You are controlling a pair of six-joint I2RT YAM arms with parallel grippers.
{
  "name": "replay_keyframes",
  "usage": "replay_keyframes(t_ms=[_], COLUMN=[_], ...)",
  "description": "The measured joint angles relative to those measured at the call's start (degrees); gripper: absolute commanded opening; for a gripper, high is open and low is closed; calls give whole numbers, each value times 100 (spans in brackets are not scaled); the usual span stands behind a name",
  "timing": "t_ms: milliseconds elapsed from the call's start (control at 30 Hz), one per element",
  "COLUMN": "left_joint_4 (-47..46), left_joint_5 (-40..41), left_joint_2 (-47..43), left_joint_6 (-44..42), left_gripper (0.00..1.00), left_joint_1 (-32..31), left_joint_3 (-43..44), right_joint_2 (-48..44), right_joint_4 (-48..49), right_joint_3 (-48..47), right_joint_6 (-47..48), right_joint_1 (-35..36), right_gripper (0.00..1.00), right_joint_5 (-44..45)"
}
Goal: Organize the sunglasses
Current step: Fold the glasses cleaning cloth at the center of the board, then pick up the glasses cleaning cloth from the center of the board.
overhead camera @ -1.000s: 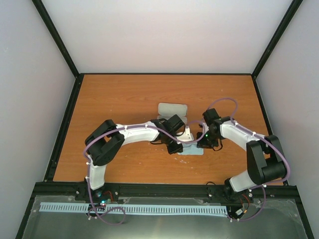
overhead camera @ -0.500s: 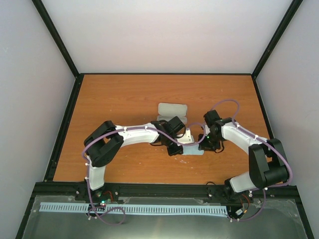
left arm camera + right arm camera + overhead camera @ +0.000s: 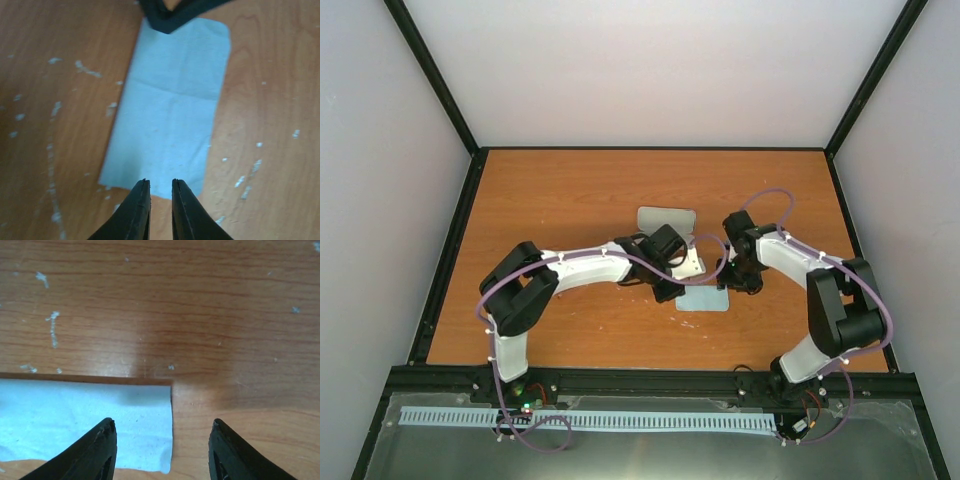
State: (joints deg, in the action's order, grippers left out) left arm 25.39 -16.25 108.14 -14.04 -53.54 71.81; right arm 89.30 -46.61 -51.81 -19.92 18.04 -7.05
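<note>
The sunglasses are out of view in every frame. A light blue cloth (image 3: 704, 299) lies folded flat on the wooden table, between my two grippers. My left gripper (image 3: 161, 184) hovers at the cloth's (image 3: 170, 105) near edge, empty, with only a narrow gap between its jaws. It also shows in the top view (image 3: 682, 283). My right gripper (image 3: 162, 432) is open and empty and straddles a corner of the cloth (image 3: 85, 425). It shows in the top view (image 3: 728, 283) at the cloth's right end. The pale oblong case (image 3: 665, 217) lies just behind the left wrist.
The black tip of the right gripper (image 3: 172, 12) reaches into the top of the left wrist view, at the cloth's far end. The two arms nearly meet at the table's middle. A black frame (image 3: 450, 250) borders the table, with grey walls behind.
Both wrists have moved a little away from the cloth, toward the back of the table. More of the cloth now shows in front of them. It lies flat.
</note>
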Motion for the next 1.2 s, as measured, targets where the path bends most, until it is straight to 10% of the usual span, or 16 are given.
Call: replay_keyframes(t_ms=[1200], left_joint_4=[-11], left_joint_5=[-52], left_joint_2=[81], left_joint_6=[0], left_gripper=[30], left_joint_1=[560], left_joint_3=[28], right_joint_2=[557], right_joint_4=[258], right_joint_3=[-63], right_joint_6=[136], right_joint_1=[195], right_gripper=[5], right_joint_5=[0])
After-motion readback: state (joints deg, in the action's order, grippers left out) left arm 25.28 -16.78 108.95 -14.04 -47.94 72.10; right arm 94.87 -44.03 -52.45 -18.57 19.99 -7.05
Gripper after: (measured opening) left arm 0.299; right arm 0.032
